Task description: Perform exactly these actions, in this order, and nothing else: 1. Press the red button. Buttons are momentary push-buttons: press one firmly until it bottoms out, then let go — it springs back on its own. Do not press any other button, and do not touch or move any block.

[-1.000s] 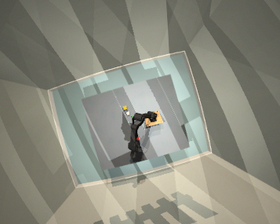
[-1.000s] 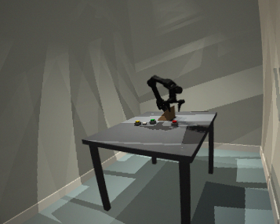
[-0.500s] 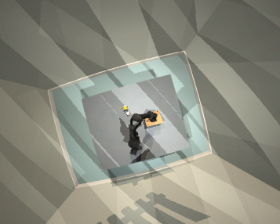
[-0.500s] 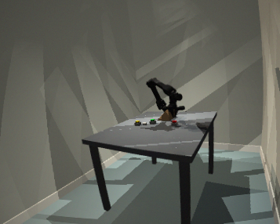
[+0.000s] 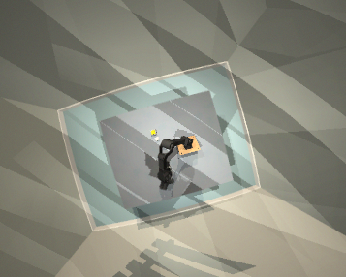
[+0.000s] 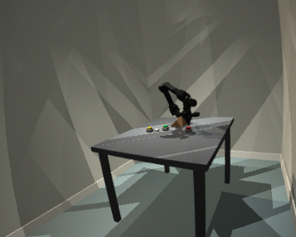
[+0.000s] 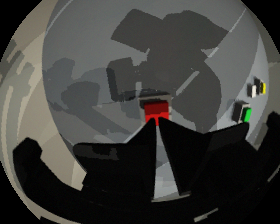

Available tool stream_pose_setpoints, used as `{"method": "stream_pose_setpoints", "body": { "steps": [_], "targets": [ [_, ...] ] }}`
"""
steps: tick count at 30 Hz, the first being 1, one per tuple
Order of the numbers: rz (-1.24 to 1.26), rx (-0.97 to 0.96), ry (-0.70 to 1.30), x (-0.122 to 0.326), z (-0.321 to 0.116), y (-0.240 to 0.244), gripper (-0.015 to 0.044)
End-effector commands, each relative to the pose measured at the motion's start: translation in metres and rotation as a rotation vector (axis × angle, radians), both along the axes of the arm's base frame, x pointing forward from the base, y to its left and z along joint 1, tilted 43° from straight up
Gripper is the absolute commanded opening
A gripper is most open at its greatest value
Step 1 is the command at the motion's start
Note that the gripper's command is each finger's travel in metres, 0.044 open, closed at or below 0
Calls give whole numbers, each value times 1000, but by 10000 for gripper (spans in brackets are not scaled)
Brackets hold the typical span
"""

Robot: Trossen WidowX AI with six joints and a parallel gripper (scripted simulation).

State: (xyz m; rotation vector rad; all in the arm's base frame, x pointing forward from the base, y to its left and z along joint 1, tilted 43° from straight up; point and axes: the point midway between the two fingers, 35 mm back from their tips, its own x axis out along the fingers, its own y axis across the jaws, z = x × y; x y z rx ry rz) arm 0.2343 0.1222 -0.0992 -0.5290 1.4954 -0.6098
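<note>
The red button (image 6: 188, 128) (image 7: 156, 109) stands on the table. In the wrist view its red top shows just beyond the fingertips, which overlap its near edge. In the top view the arm hides it. My gripper (image 7: 156, 120) is shut with nothing seen between its fingers. It points down over the red button; whether the tips touch it or hang a little above cannot be told.
A green button (image 6: 165, 127) (image 7: 247, 115), a yellow button (image 5: 153, 132) (image 6: 149, 128) (image 7: 262, 88) and a small white block (image 5: 157, 138) (image 6: 157, 130) (image 7: 252, 91) stand off to one side. The arm's base is on an orange board (image 5: 194, 151).
</note>
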Motion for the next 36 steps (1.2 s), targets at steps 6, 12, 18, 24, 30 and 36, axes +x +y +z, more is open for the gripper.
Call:
{"method": "stream_pose_setpoints", "body": {
  "steps": [6, 12, 18, 24, 30, 36],
  "targets": [
    [4, -12, 9, -2, -11, -14, 20],
    [4, -13, 9, -3, -18, -21, 20],
    [4, -13, 9, -3, -20, -22, 20],
    [4, -13, 9, -3, -20, -22, 20],
    [4, -13, 9, -3, -20, -22, 20],
    [0, -6, 4, -1, -12, -12, 20]
  ]
}}
